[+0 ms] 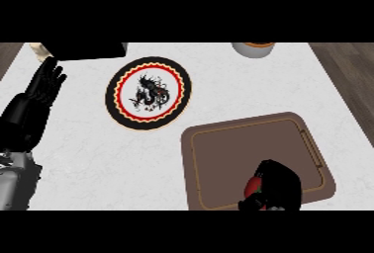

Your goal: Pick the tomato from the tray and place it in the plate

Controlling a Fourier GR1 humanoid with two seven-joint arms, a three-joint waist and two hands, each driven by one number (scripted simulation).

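Curling round the tomato (pixel 253 186), the fingers (pixel 251 203) of the right hand (pixel 277 188) are clamped on it over the near edge of the tray (pixel 241 148). Only a strip of red shows at the left side of the black hand, which hides the rest of the fruit. Whether the tomato rests on the tray floor or is raised off it cannot be told from this view.

The tray is brown with rounded corners and a raised rim, and a slim handle runs along its right side. It lies near the worktop's (pixel 241 84) front right corner, turned slightly out of line with the worktop's edges.

The plate (pixel 149 93) lies toward the worktop's middle, beyond the tray's far left corner and apart from it. It is round, with a black outer band, a red ring inside that, and a dark dragon figure on its white centre. Nothing lies on it.

The left hand (pixel 42 86) rests at the worktop's left edge, fingers straight, together and pointing away from the robot, holding nothing.

Along the far edge stand a black block (pixel 87 49) near the left corner and a pale bowl (pixel 254 49) with an orange rim toward the right.
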